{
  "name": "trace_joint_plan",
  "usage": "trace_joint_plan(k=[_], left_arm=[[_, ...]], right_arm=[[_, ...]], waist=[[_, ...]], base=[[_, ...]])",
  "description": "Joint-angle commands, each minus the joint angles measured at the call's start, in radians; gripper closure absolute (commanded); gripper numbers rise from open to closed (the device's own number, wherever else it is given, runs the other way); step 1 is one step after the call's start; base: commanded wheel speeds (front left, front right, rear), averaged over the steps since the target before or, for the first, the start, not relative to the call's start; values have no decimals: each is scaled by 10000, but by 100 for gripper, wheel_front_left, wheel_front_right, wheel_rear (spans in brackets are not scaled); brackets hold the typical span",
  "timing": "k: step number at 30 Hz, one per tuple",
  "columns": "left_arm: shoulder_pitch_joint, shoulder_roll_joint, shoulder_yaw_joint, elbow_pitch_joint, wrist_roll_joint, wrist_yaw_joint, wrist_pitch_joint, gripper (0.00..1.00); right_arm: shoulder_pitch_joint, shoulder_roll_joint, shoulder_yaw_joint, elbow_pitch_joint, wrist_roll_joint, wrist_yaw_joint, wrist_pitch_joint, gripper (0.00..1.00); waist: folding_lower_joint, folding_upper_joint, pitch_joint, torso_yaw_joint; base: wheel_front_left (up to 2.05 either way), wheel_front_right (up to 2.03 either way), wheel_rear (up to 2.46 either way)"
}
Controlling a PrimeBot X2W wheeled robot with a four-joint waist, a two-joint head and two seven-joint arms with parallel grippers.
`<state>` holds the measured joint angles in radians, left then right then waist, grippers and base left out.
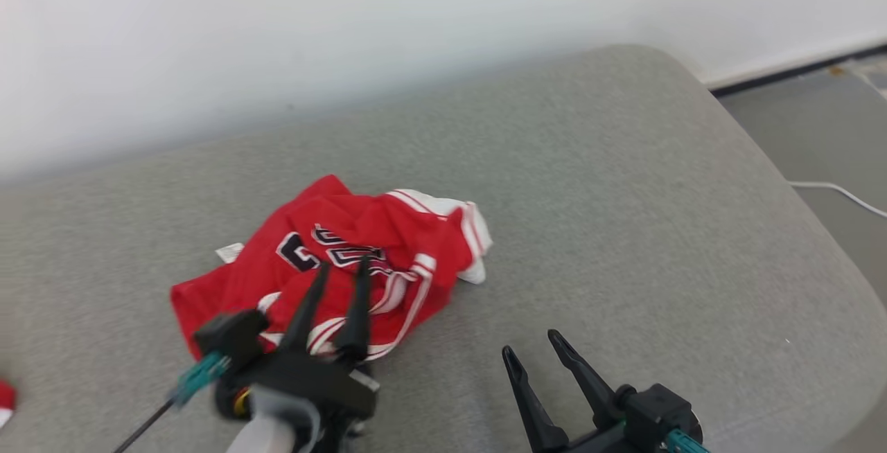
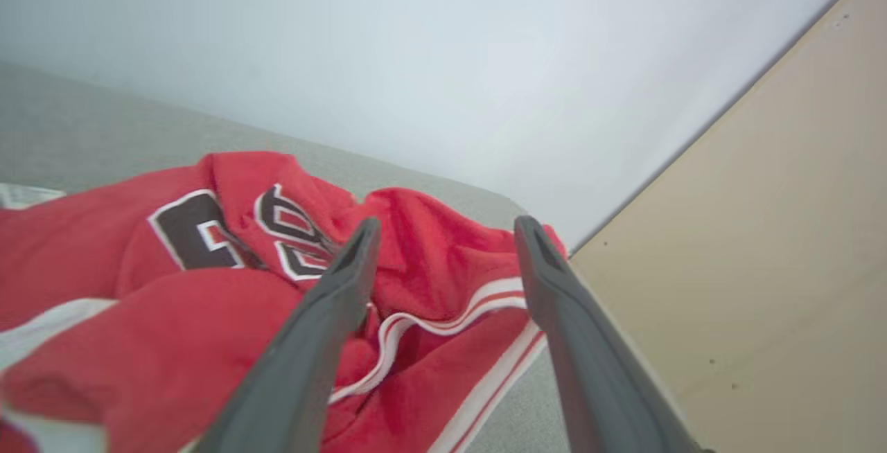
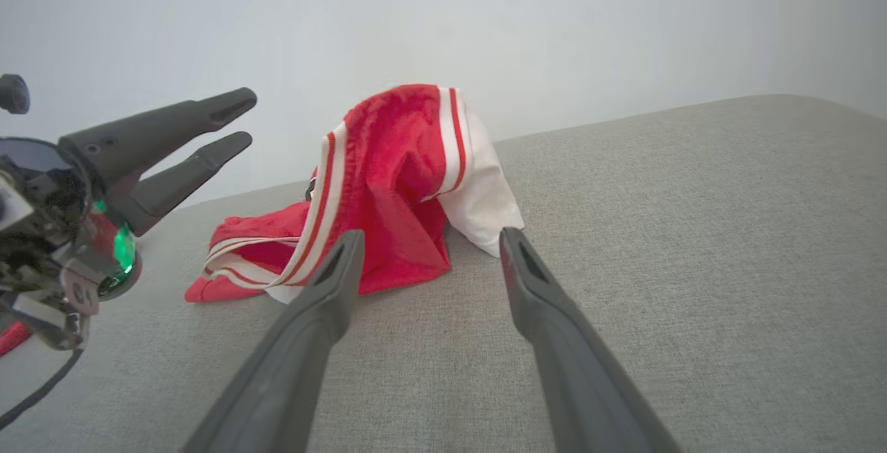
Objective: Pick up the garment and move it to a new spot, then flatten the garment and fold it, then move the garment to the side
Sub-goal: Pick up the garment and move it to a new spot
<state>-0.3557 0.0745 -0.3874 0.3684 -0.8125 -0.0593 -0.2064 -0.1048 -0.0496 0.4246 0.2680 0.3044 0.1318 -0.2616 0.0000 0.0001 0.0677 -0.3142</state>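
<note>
Two open, empty grippers: crumpled red garment [image 1: 416,238] lies under the left gripper [image 1: 344,264], ahead and left of the right gripper [image 1: 531,342].

The left gripper [image 2: 448,226] hangs over the crumpled red garment [image 2: 138,300] (jaws spread apart).

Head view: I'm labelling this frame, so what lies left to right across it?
A red-and-white scrap at the edge → red garment → right gripper → white cable on the floor. The left gripper overlaps the garment, so it is omitted.
</note>
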Motion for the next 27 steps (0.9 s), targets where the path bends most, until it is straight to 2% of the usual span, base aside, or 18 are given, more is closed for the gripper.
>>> trace_joint_plan(k=[1,5,8,16,21,27], left_arm=[[434,267,149,-245,247,111,-244,0],[1533,671,705,-1221,1163,405,-568,0],[2423,656,1707,-2190,2035,459,-584,0],[4399,406,3517,-3266,4413,-212,-592,0],[5060,398,4025,-3261,5304,-542,-593,0],[5657,465,4279,-3295,5827,-691,-594,0]], right_arm=[[156,-13,-72,11,-80,-21,-51,0],[370,-15,-356,36,-249,-21,-50,0],[525,-15,-691,125,-427,-21,-43,0],[916,-13,-1962,392,-937,-21,-29,0],[1160,-12,-2534,578,-1076,-21,-31,0],[1334,-12,-2852,780,-1099,-21,-35,0]], waist=[[0,-1,-529,621],[0,-1,-719,1114],[0,-1,-827,1505],[0,-1,-1024,2239],[0,-1,-1122,2435],[0,-1,-1182,2476]], base=[[0,0,0],[0,0,0],[0,0,0],[0,0,0],[0,0,0],[0,0,0]])
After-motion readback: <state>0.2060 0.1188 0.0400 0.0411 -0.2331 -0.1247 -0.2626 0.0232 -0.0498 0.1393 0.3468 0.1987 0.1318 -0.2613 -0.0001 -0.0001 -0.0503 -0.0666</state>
